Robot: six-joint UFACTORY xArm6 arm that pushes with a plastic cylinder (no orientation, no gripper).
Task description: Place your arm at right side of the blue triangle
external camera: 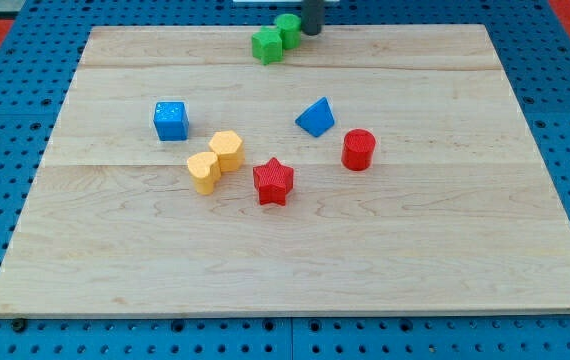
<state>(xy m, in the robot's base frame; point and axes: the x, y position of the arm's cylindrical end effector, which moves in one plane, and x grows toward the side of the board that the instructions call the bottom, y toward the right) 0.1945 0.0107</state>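
The blue triangle [316,117] lies a little right of the board's middle, toward the view's top. My tip [311,31] is at the view's top edge, just right of the green cylinder [287,29] and well above the blue triangle. A red cylinder [358,150] stands just to the lower right of the triangle.
A green block [266,46] touches the green cylinder at the top. A blue cube [171,120] is at the left. Two yellow blocks [226,150] [203,171] sit side by side near the middle, with a red star [273,181] to their right. The wooden board [445,250] lies on a blue pegboard.
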